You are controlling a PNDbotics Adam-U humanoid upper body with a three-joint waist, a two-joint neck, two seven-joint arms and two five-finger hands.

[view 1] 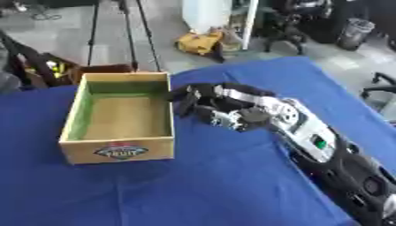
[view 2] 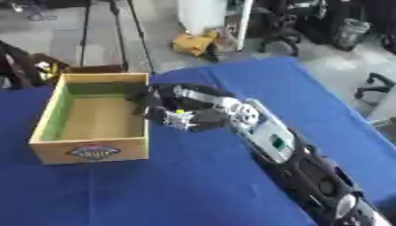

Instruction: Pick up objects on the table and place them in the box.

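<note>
Just one box point(view 1: 117, 152), one robot hand point(view 1: 203, 106).

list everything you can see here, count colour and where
box: one, wooden with a greenish inner wall and a label on its front, left part of the table, nothing visible inside
tablecloth: one, blue, covering the table
small yellowish thing: one, at the right hand, too small to identify
yellow object: one, on the floor beyond the table
tripod legs: dark, on the floor behind the box
bin: one, grey, far right on the floor
right hand: one, black and silver, just right of the box's right wall, fingers curled
left hand: not in view
</note>
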